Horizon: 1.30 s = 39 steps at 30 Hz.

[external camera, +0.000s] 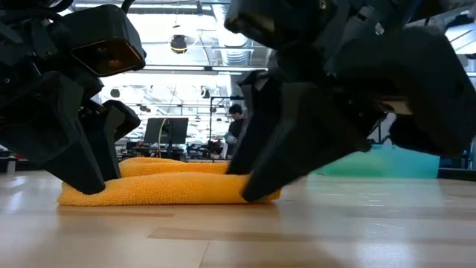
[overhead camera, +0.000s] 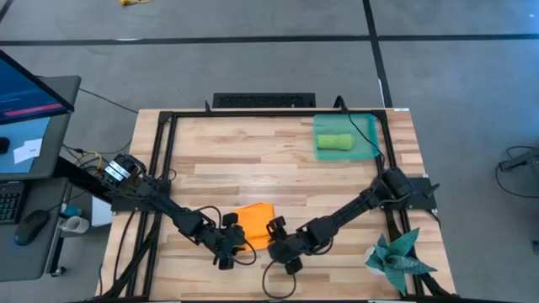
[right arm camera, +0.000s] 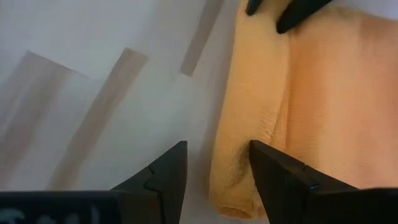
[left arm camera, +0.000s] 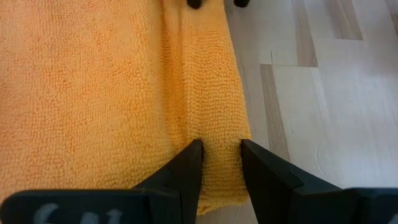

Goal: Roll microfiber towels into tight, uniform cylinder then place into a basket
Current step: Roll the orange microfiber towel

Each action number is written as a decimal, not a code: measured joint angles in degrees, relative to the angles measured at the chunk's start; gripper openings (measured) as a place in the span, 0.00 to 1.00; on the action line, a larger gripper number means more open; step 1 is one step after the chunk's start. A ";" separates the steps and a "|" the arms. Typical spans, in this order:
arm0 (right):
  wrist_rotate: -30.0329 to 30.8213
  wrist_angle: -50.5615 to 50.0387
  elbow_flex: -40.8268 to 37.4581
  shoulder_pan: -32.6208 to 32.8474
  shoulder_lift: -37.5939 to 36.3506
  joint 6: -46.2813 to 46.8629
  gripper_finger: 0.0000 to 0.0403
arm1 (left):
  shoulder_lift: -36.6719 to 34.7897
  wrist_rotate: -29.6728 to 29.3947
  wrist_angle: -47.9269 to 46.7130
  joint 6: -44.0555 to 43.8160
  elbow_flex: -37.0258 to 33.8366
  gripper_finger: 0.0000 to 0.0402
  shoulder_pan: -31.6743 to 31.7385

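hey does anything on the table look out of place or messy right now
Nothing spilled or damaged. The one stray thing is a dark teal spiky-leaved potted plant at the table's near right corner, apart from the green towel in the basket and the orange towel.

Both arms reach low and inward (wrists nearly meeting), jaws parted.

Robotics lab: framed wooden table [overhead camera: 253, 168], monitor [overhead camera: 29, 93], open hall, ceiling lights.
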 joint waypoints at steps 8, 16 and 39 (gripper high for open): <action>-2.18 -0.96 -0.01 -1.82 0.01 1.73 0.49 | 0.02 0.00 0.08 0.46 0.00 0.27 0.01; -5.81 -1.44 0.16 -3.99 0.86 6.38 0.49 | -1.03 -0.08 -0.93 2.76 0.38 0.27 -0.26; -6.28 -0.49 0.03 -4.63 1.11 10.28 0.48 | -4.55 -8.65 -15.88 18.27 9.55 0.27 -6.13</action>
